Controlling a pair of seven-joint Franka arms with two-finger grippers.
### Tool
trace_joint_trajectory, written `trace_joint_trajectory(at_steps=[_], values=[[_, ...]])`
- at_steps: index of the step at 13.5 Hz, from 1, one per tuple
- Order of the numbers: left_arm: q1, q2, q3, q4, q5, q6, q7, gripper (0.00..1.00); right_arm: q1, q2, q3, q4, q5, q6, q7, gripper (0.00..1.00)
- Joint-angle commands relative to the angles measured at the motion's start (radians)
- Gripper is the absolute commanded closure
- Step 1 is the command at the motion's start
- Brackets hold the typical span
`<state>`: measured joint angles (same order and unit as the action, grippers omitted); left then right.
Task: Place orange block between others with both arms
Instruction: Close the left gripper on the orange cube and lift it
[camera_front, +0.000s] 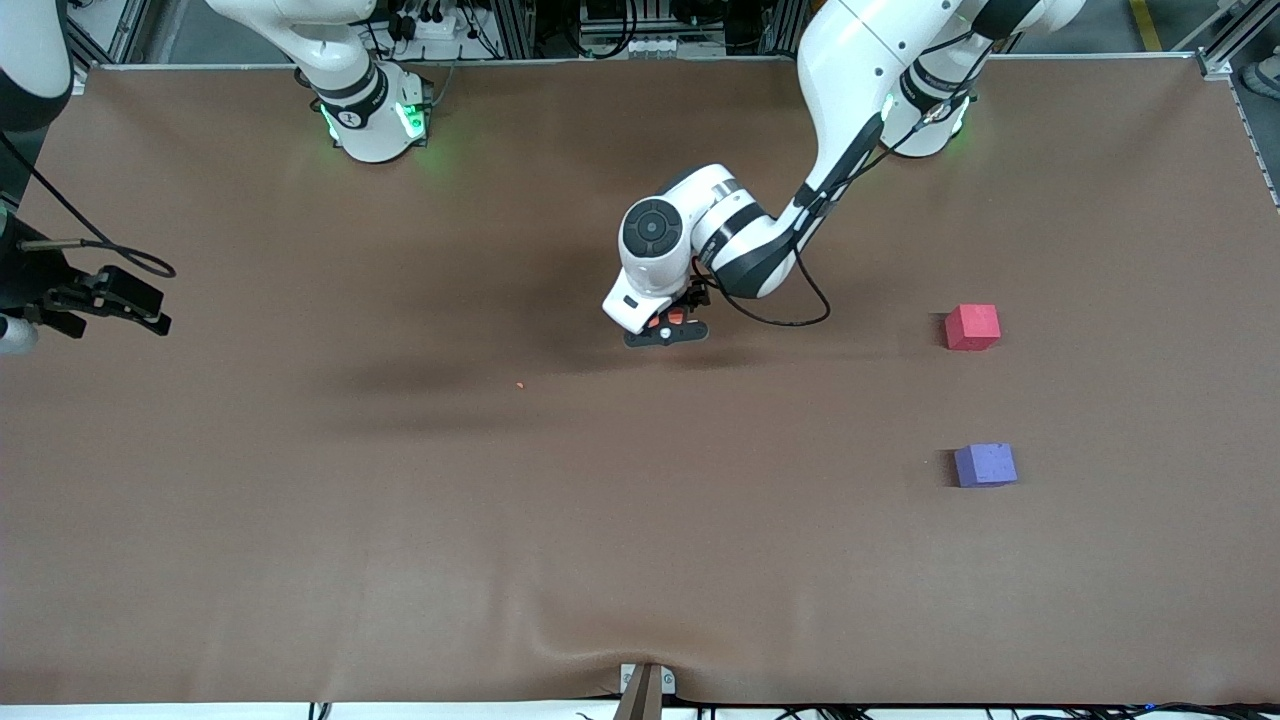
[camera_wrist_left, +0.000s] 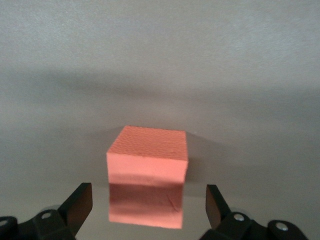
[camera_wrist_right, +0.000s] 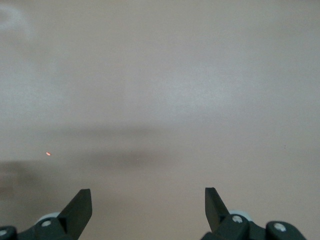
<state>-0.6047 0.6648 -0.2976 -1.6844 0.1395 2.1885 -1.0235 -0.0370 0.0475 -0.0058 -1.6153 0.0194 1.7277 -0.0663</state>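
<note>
My left gripper (camera_front: 668, 331) is low over the middle of the brown table (camera_front: 400, 500), jaws spread wide with the orange block (camera_wrist_left: 147, 176) sitting between them on the cloth — neither finger (camera_wrist_left: 79, 202) touches it, so nothing is grasped. Being a cube, the block has no long axis to speak of; in my left wrist view it rests flat with one face turned square toward my camera and a side face showing above that. From the front view only a sliver of orange shows under my wrist, so that view cannot tell how the block is turned, while my wrist view cannot see the others. The front view does: the pinkish-red cube (camera_front: 972, 326) and the purple-blue cube (camera_front: 985, 464) lie well apart from the block, toward the left arm's end of the table, the purple-blue one nearer the front camera with bare cloth between them. My right gripper (camera_wrist_right: 148, 210) waits over the right arm's end of the table, jaws released, looking at bare cloth and a tiny orange crumb (camera_wrist_right: 48, 153).
</note>
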Motion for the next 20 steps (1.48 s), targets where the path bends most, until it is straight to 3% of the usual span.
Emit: trace_joint_trajectory(at_steps=[1, 5, 6, 8, 11, 12, 15, 20], values=[[0.005, -0.014, 0.002, -0.024, 0.040, 0.020, -0.027, 0.00, 0.017, -0.012, -0.003, 0.021, -0.007, -0.037, 0.000, 0.00], [-0.001, 0.012, 0.002, -0.032, 0.040, 0.091, -0.056, 0.00, -0.007, -0.021, -0.016, 0.090, -0.009, -0.176, 0.003, 0.00], [-0.001, 0.013, 0.002, -0.032, 0.040, 0.097, -0.059, 0.07, -0.015, -0.021, -0.014, 0.125, -0.009, -0.228, 0.003, 0.00], [0.003, 0.015, 0.000, -0.040, 0.040, 0.099, -0.059, 0.33, -0.015, -0.021, -0.016, 0.138, -0.010, -0.249, 0.042, 0.00], [0.013, 0.006, 0.000, -0.037, 0.040, 0.099, -0.047, 0.91, -0.014, -0.021, -0.013, 0.138, -0.010, -0.244, 0.085, 0.00], [0.016, -0.004, 0.000, -0.034, 0.040, 0.096, -0.038, 1.00, -0.014, -0.017, -0.011, 0.144, -0.010, -0.244, 0.085, 0.00], [0.094, -0.078, 0.002, -0.031, 0.040, 0.085, 0.044, 1.00, -0.014, -0.015, -0.011, 0.152, -0.009, -0.243, 0.085, 0.00], [0.356, -0.220, -0.001, -0.034, 0.040, -0.064, 0.368, 1.00, -0.007, -0.012, -0.008, 0.153, -0.010, -0.235, 0.083, 0.00]])
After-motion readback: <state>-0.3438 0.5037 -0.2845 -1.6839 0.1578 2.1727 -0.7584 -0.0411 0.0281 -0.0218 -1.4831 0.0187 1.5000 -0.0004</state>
